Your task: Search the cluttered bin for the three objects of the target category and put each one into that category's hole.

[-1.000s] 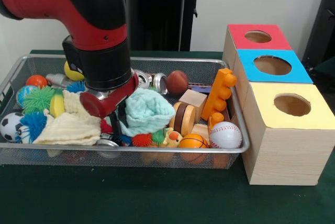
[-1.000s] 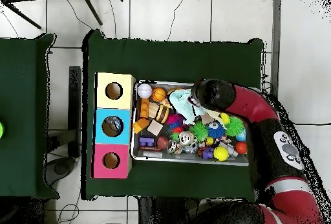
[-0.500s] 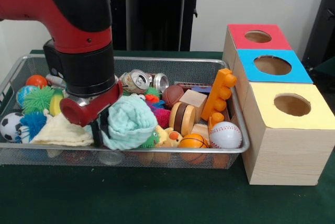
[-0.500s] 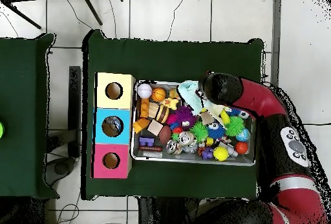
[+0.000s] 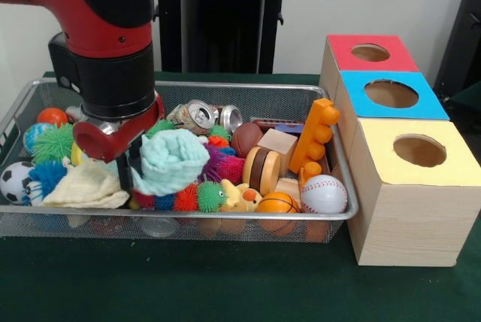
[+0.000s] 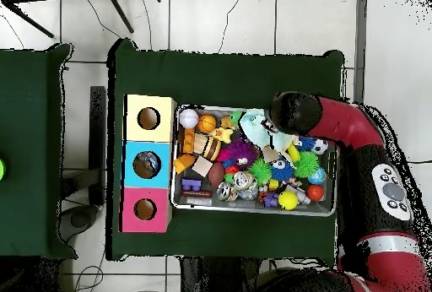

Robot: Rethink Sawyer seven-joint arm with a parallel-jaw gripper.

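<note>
My gripper [image 5: 133,177] hangs in the left half of the wire-mesh bin [image 5: 248,86], shut on a mint-green cloth [image 5: 170,159] that bunches to its right, lifted over the toys. From above, the same cloth [image 6: 251,122] sits at the bin's top edge beside the arm's head. Under the cloth lie purple [image 5: 219,164], green [image 5: 211,195] and red [image 5: 185,198] spiky balls. A baseball [image 5: 324,194], a small basketball [image 5: 276,203] and a brown ball [image 5: 246,138] lie to the right. Beside the bin stand the red [image 5: 370,53], blue [image 5: 391,94] and yellow [image 5: 419,151] boxes, each with a round hole.
A cream cloth [image 5: 87,186], a soccer ball [image 5: 13,180], a green spiky ball [image 5: 52,142] and an orange ball [image 5: 52,116] fill the bin's left end. Two crushed cans [image 5: 197,113], wooden blocks [image 5: 276,146], an orange brick [image 5: 316,132] and a duck toy [image 5: 239,198] crowd the middle and right.
The gripper has moved left along the bin and risen a little, carrying the mint cloth. The spiky balls that it covered now show.
</note>
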